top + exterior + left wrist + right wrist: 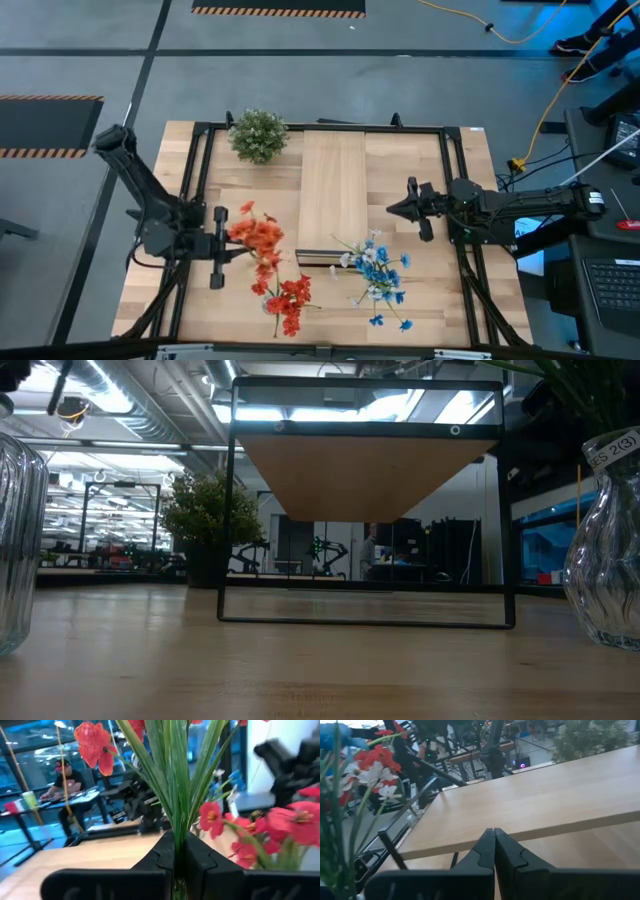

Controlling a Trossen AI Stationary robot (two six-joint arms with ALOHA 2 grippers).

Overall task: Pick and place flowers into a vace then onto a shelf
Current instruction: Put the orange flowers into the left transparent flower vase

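High view: your left gripper (pixel 228 246) clenches red-orange green-stemmed flowers (pixel 258 236) near the table's left edge.
Keep stems upright; the right gripper (pixel 392 208), clenched empty, waits beside the pale plank shelf (pixel 333 195).

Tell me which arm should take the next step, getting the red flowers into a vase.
Left, most likely. The left hand is already shut on the green stems of the red-orange flowers by the table's left side. The right hand hangs shut and empty beside the shelf, with no stems between its fingers.

Two dark jointed arms, matte black angular jaws, black wrist housings
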